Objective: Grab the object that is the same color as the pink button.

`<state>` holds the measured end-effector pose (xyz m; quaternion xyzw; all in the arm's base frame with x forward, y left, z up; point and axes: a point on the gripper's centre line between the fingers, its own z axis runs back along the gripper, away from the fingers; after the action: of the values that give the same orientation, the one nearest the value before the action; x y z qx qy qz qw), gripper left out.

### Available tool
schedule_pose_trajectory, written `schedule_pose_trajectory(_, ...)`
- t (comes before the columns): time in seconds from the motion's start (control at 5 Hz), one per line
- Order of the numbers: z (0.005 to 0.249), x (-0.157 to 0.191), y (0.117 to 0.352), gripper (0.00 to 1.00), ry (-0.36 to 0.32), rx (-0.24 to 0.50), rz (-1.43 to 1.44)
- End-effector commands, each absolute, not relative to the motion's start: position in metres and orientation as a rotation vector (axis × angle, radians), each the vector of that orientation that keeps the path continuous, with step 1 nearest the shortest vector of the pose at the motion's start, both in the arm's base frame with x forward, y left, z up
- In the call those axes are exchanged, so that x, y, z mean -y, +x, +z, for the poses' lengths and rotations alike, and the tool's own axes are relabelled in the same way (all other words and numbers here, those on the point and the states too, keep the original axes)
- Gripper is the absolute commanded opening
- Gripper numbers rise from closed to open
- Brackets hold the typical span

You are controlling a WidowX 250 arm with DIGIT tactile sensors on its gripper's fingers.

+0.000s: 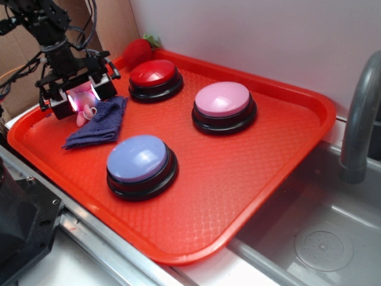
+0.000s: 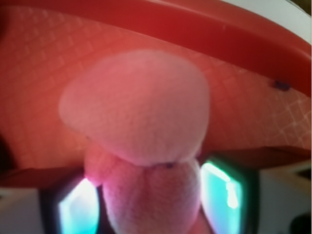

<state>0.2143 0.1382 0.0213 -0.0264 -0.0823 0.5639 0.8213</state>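
At the tray's [image 1: 280, 155] left corner, I have the gripper [image 1: 80, 98] down on the pink plush toy [image 1: 85, 110], beside the blue cloth [image 1: 98, 122], well apart from the pink button [image 1: 223, 100].
Wrist view: plush toy [image 2: 141, 126] fills the gap, both pads [image 2: 75, 209] pressing its lower body; I'd hold firm and lift straight, avoiding the cloth.

plush toy [image 2: 141, 112] fuzzy, soft | pink button [image 1: 222, 99] glossy | tray [image 1: 238, 179] textured plastic
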Motion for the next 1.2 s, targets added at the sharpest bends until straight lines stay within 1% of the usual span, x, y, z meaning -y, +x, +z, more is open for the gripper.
schedule_pose_trajectory(0.0, 0.035, -0.143, 0.207, 0.00, -0.033, 0.223, 1.194)
schedule_pose_trajectory(0.2, 0.060, -0.131, 0.208, 0.00, 0.032, 0.250, 1.097)
schedule_pose_trajectory(0.4, 0.108, -0.103, 0.203, 0.00, 0.046, 0.229, 0.909)
schedule_pose_trajectory(0.6, 0.147, -0.060, 0.201, 0.00, -0.015, 0.217, 0.664)
schedule_pose_trajectory(0.8, 0.173, -0.010, 0.200, 0.00, -0.016, 0.174, 0.413)
schedule_pose_trajectory(1.0, 0.176, 0.036, 0.188, 0.00, 0.012, 0.100, 0.161)
